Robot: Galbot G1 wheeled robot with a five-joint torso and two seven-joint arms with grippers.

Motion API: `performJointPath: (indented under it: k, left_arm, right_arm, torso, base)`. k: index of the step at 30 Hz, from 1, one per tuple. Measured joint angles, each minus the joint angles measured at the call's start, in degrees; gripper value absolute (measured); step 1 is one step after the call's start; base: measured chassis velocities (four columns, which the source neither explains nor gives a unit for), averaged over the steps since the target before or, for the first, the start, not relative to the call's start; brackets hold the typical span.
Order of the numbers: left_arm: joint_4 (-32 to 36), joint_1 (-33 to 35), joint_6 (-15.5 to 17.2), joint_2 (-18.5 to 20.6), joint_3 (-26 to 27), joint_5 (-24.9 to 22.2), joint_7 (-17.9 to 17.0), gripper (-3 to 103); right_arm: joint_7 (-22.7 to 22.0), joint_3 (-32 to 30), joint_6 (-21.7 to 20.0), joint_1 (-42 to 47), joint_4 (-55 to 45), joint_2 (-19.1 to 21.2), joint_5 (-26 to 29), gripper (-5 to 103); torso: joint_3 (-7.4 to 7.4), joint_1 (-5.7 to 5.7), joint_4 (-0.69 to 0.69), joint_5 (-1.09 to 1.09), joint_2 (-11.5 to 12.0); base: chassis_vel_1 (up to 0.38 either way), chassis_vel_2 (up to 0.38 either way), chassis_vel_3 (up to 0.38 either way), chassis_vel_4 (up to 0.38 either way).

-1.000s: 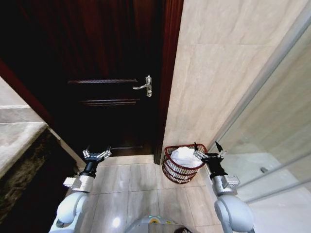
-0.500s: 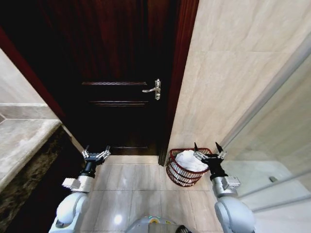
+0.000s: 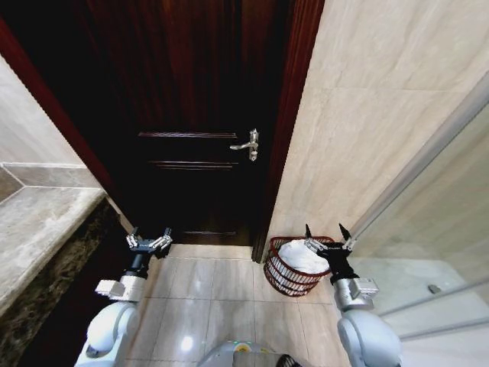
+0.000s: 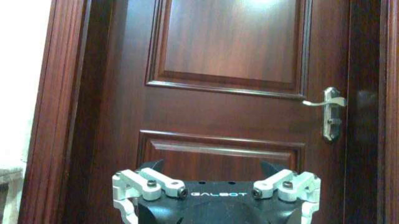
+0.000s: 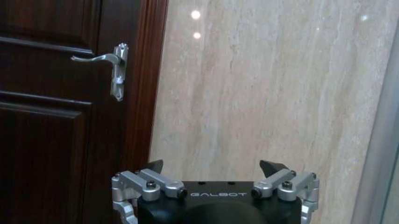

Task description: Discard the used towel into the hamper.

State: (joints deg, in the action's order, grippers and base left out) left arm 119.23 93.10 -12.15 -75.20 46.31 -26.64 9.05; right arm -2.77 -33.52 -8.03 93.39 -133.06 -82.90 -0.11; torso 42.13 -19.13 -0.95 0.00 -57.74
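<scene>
the hamper (image 3: 296, 266) is seen on the tiled floor (image 3: 221, 294) in the head view, standing at the foot of the beige marble wall (image 3: 359, 115), just right of the dark wooden door (image 3: 199, 138) and its frame. a white towel (image 3: 302, 256) is bundled inside the hamper, heaped up to about the rim. the right gripper (image 3: 328, 236) is held over the right side of the hamper's rim, with its fingers spread wide and nothing between them; whether it touches the towel cannot be told. in the right wrist view the same gripper (image 5: 214, 169) is shown with its two dark fingertips well apart, pointed at the marble wall, with the silver door handle (image 5: 111, 67) off to one side

the left gripper (image 3: 149, 239) is raised in front of the door, well apart from the hamper, also released and empty. in the left wrist view it (image 4: 212, 169) is seen facing the door panels, fingertips (image 4: 151, 165) parted, with the door handle (image 4: 329, 112) beyond it. a stone counter (image 3: 38, 229) is visible at the robot's left side, and a glass partition (image 3: 435, 237) is seen on the right
</scene>
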Motion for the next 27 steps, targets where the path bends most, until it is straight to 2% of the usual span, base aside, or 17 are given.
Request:
performJointPath:
  k: [12,27]
  left_arm:
    - [-0.09,-0.41,0.19,-0.67,-0.28,2.27,-0.37,100]
    - [0.16,-0.56,0.50,-0.68,-0.17,2.46,-0.81,100]
  right_arm:
    - [0.16,-0.86,0.42,0.64,-0.06,0.09,0.34,100]
    - [0.27,-1.57,0.83,1.15,-0.29,0.18,1.09,100]
  torso:
    - [1.95,-1.60,0.00,0.00,-3.56]
    - [4.39,-3.69,0.00,0.00,-8.09]
  base:
    - [0.000,0.000,0.000,0.000]
    - [0.000,0.000,0.000,0.000]
